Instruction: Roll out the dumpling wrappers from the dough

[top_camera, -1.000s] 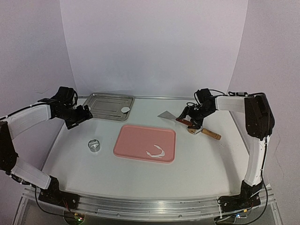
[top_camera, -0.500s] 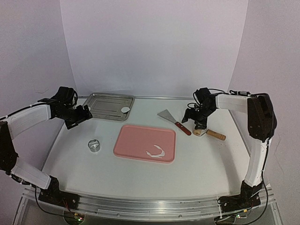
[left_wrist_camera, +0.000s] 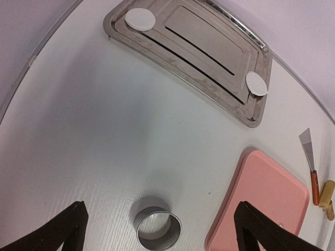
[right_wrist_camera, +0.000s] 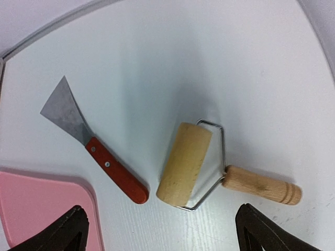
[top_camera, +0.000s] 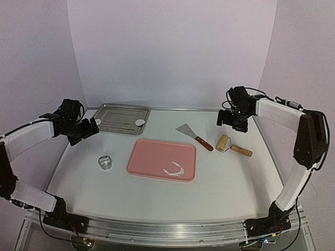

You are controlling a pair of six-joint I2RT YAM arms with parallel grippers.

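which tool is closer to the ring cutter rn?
Left. The left tool hangs open just behind and left of the ring cutter. The right tool is far off on the other side, open, by the roller.

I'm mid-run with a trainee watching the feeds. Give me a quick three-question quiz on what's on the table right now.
1. Count: going by the left wrist view, how many dumpling wrappers lie in the metal tray?
2. True or false: the right tool is gripping something.
3. Fill in: in the top view, the ring cutter stands on the ___ arm's side of the pink board.

Key
1. Two, at opposite ends of the tray.
2. False. It is open, and the roller lies free on the table.
3. Left.
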